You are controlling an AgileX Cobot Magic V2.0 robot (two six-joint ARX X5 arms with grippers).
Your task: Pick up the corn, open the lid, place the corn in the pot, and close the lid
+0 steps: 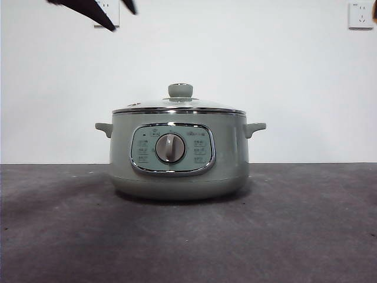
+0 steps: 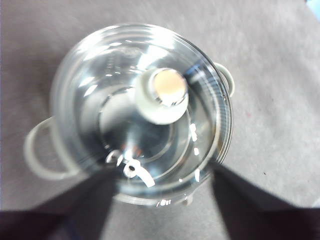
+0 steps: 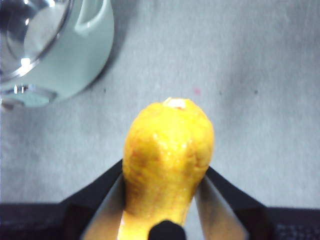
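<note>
Right gripper point(image 3: 165, 200) is clamped on the corn point(image 3: 167, 160), waiting; left gripper point(image 2: 162, 200), jaws apart, hangs over the lid point(image 2: 140, 110) to lift it.

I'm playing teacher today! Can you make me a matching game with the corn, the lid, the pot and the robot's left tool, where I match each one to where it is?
Things:
1. corn
2. lid
3. pot
4. left tool

Places:
A. standing on the dark table
B. resting on top of the pot
C. open above the lid, not touching it
D. pinched in the right tool, off to the side of the pot

Pairs: 1-D, 2-B, 3-A, 4-C
</note>
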